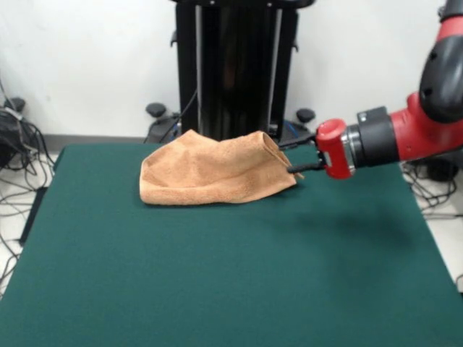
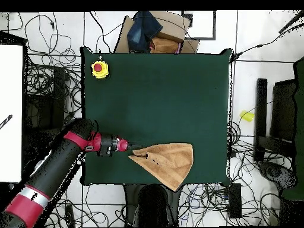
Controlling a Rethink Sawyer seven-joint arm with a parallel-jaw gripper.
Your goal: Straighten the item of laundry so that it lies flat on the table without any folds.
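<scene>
The peach-orange towel [image 1: 210, 173] lies bunched and folded on the far part of the dark green table [image 1: 217, 282]. Its right end is lifted off the cloth. My gripper [image 1: 295, 157] reaches in level from the right and is shut on that lifted end, with a black finger above and one below it. In the overhead view the towel [image 2: 169, 161] is a wedge near the table's [image 2: 160, 95] bottom edge. Its point is drawn towards my gripper [image 2: 133, 149] on its left.
A yellow box with a red button [image 2: 99, 69] sits at the table's top left corner in the overhead view. The black pedestal [image 1: 235, 65] stands just behind the towel. A cardboard box and dark cloth [image 2: 155, 34] lie beyond the near edge. Cables cover the floor.
</scene>
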